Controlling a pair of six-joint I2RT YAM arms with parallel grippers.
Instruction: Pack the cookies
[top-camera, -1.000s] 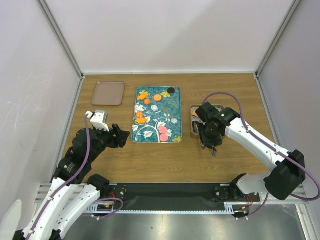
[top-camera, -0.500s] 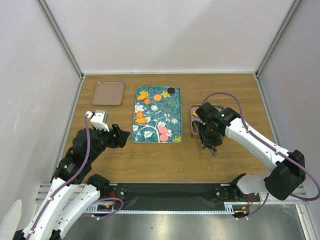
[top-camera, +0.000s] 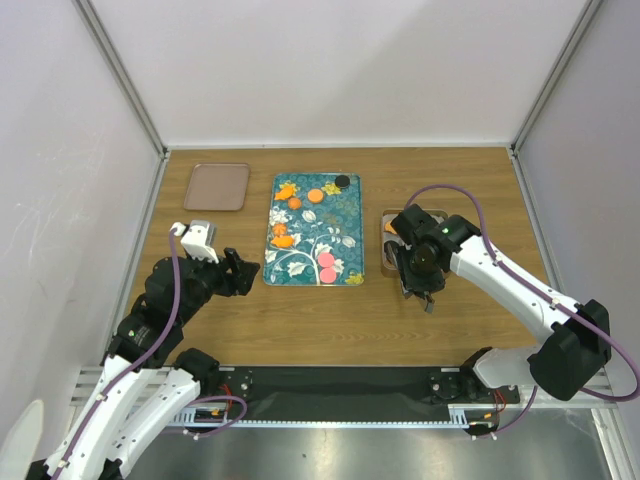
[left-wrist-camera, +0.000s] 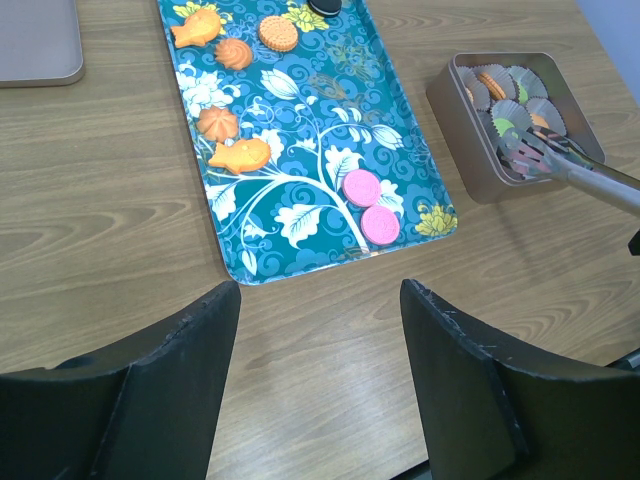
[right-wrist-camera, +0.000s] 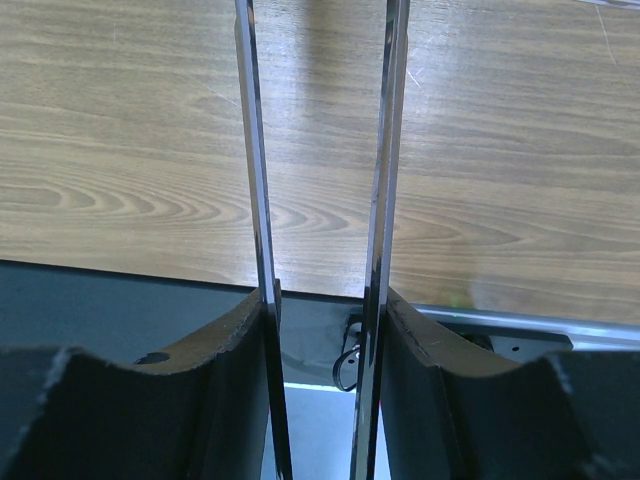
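Cookies lie on the teal floral tray (top-camera: 340, 215): two pink ones (top-camera: 327, 267) at its near end, orange ones (top-camera: 315, 195) and a black one (top-camera: 342, 181) at its far end. They also show in the left wrist view, pink (left-wrist-camera: 361, 187) and orange (left-wrist-camera: 278, 33). A metal tin (top-camera: 386, 240) right of the tray holds paper cups with several cookies (left-wrist-camera: 490, 85). My right gripper (top-camera: 415, 275) is shut on metal tongs (right-wrist-camera: 385, 150), whose tips (left-wrist-camera: 520, 150) are inside the tin. My left gripper (top-camera: 245, 272) is open and empty, just left of the tray's near corner.
A flat pinkish-brown tray (top-camera: 217, 186) lies at the far left. Orange fish and flower shaped pieces (left-wrist-camera: 240, 155) lie on the floral tray. Booth walls close the table's sides and back. A black rail (right-wrist-camera: 120, 300) runs along the near edge.
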